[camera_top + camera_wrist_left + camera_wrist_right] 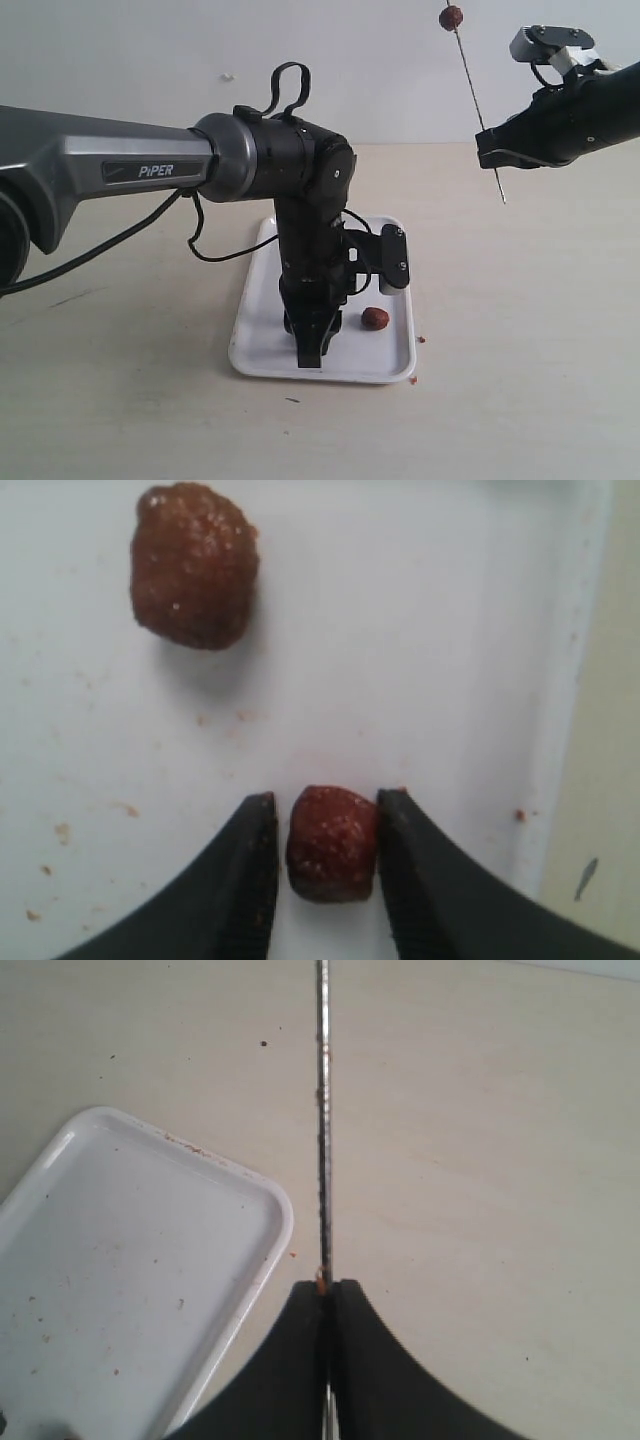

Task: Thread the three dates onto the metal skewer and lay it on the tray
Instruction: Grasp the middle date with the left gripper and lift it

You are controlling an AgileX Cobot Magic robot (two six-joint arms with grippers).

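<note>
Straddles a date [332, 845] narrowly with left claw [312, 352], contact unclear; pinches skewer [478, 105] in right claw [327, 1285], upper end cropped.

This is looking like a robotics lab bench: a plain pale tabletop [520, 380] is running back to a bare white wall [120, 50] at the far side, a grey arm [150, 165] lettered PIPER is reaching in from the left, trailing a loose black cable [100, 246], and a second, black arm [585, 110] is hanging in from the right, a lone white tray [262, 345] lying between.
</note>
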